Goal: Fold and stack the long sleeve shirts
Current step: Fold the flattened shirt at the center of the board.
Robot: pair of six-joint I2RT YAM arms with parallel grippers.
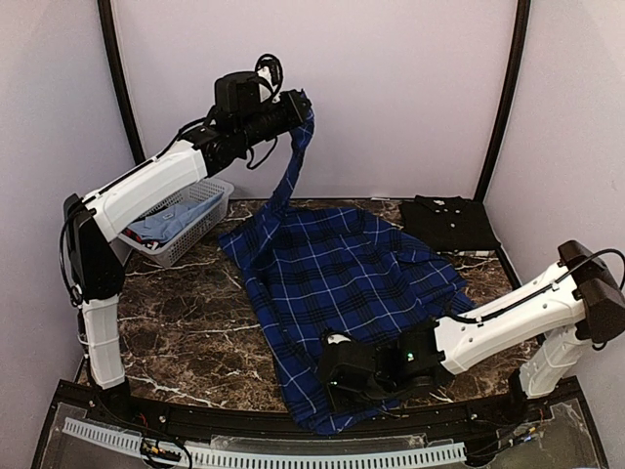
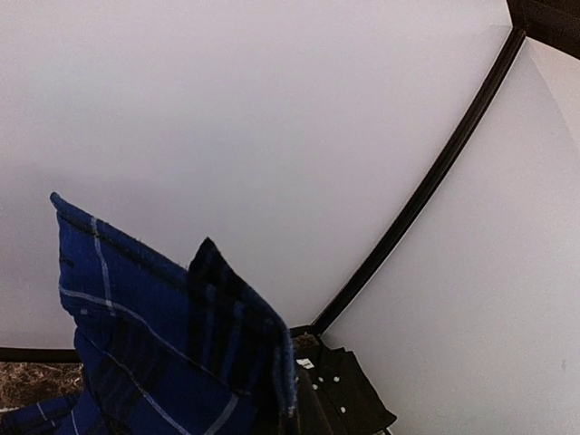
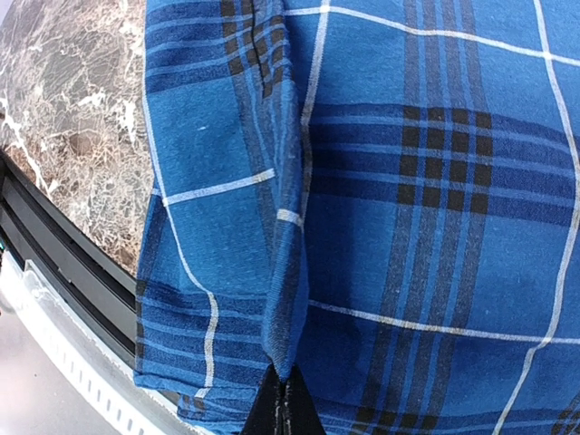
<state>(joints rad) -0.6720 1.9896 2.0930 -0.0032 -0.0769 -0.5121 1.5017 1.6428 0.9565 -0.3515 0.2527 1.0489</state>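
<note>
The blue plaid long sleeve shirt (image 1: 342, 283) lies spread across the marble table. One part of it is pulled up in a long strip to my left gripper (image 1: 299, 106), which is raised high at the back and shut on it. In the left wrist view the plaid cloth (image 2: 154, 344) covers the fingers. My right gripper (image 1: 337, 376) is low at the shirt's near edge, and its fingertips (image 3: 285, 412) are shut on a pinched ridge of plaid cloth (image 3: 290, 272). The black long sleeve shirt (image 1: 451, 223) lies folded at the back right corner, its white buttons showing on the black shirt (image 2: 349, 390) in the left wrist view.
A white lattice basket (image 1: 195, 223) with light blue cloth inside stands at the back left, under the left arm. The table's front edge and black rail (image 3: 63, 272) run close beside the right gripper. Bare marble (image 1: 186, 322) shows left of the plaid shirt.
</note>
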